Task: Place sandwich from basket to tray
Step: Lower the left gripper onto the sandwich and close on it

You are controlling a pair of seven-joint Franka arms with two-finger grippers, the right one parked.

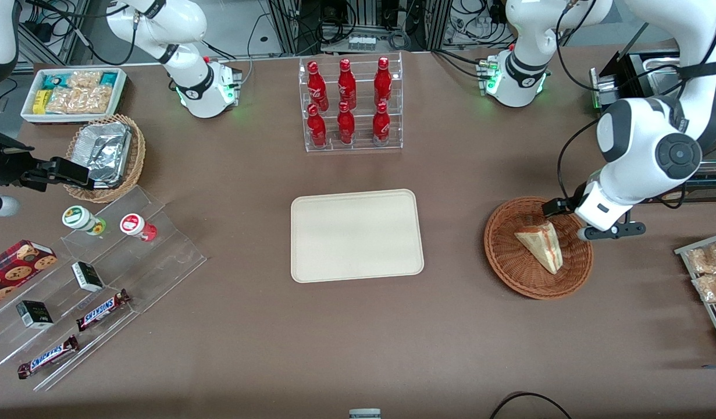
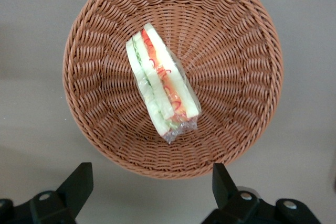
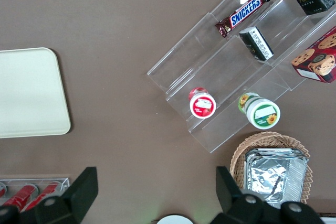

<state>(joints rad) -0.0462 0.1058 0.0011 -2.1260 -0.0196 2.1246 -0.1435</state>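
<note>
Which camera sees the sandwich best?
The left wrist view: the open gripper hangs above the sandwich, showing its layers in the basket. The front view shows it smaller; the right wrist view misses it.

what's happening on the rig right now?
The left arm's tool hangs open above the basket, fingers spread and holding nothing. The sandwich lies wrapped in the basket, not yet gripped. The tray sits mid-table, toward the parked arm's end from the basket, with nothing on it.
</note>
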